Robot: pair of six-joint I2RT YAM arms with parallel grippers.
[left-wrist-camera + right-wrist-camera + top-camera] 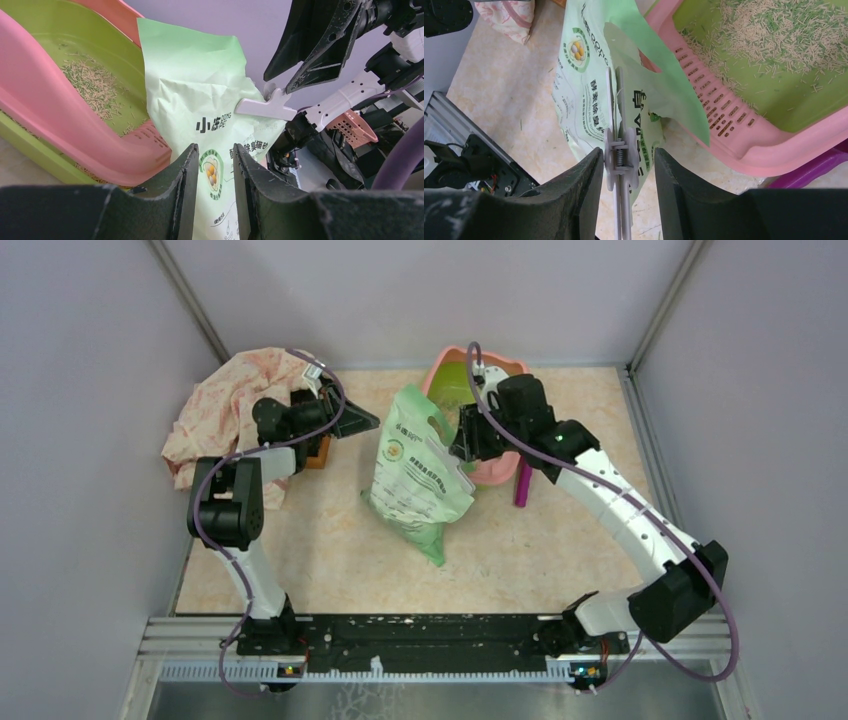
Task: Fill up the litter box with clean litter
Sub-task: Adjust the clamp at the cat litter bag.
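Right gripper: parted astride white spring clip on light green printed bag.
Left gripper: parted, empty.
Pink-rimmed plastic litter box: found nearer Right gripper.

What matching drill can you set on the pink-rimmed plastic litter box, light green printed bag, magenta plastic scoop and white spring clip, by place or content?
Things:
1. pink-rimmed litter box
2. light green printed bag
3. magenta plastic scoop
4. white spring clip

Places:
A. between the fingers of the right gripper
B. at the box's near right corner
C. holds pale litter granules
D. at the box's near left corner

Pairs: 1-C, 2-D, 3-B, 4-A.
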